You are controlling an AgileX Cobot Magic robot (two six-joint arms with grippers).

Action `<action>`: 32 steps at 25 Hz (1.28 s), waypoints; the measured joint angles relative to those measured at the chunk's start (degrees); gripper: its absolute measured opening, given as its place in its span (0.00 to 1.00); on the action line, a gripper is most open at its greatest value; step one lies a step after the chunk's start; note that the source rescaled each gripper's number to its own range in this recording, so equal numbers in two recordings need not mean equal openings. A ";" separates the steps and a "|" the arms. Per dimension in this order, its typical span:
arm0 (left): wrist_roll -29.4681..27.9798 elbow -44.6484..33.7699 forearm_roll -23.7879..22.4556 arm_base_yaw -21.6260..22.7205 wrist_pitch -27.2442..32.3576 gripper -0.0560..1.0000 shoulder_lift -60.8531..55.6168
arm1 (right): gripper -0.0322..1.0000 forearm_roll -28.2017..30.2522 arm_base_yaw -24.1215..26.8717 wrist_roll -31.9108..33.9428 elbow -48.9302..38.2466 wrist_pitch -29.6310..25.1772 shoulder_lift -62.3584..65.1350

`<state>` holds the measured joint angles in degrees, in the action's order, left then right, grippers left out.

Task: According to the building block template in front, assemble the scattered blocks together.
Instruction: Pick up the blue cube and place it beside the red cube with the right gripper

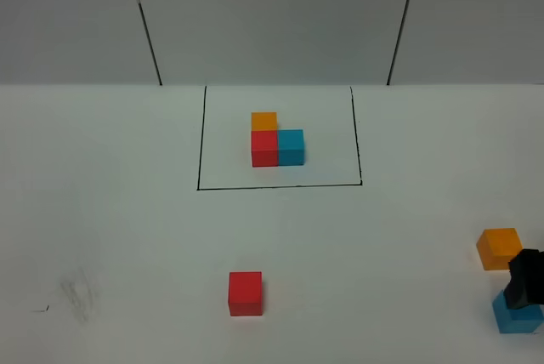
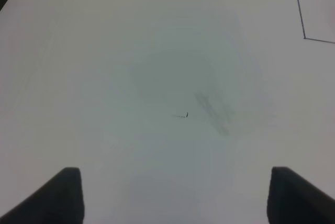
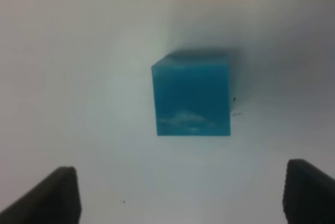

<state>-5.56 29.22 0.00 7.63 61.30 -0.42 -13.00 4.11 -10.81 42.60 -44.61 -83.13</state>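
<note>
Grey wall (image 1: 272, 15) with 2 seams (image 1: 144, 19) backs white table (image 1: 110, 236).

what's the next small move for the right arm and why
Probably lower the right gripper over the sky-blue cube until a finger sits on each side. Its jaws stand open and empty, the cube lies centred ahead of them and untouched, and the orange cube sits apart from it, leaving room.
</note>
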 joint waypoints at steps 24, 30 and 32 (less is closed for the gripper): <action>0.00 0.00 0.00 0.00 0.00 0.62 0.00 | 0.68 5.19 -5.74 4.35 0.49 13.28 -14.81; 0.00 0.00 0.00 0.00 0.00 0.62 0.00 | 0.68 5.99 -5.74 5.37 0.49 13.68 -14.81; 0.00 0.00 0.00 0.00 0.00 0.62 0.00 | 0.65 6.03 -5.74 5.40 0.49 14.18 -14.81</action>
<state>-5.56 29.22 0.00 7.63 61.30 -0.42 -6.97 -1.63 -5.41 43.10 -30.43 -97.95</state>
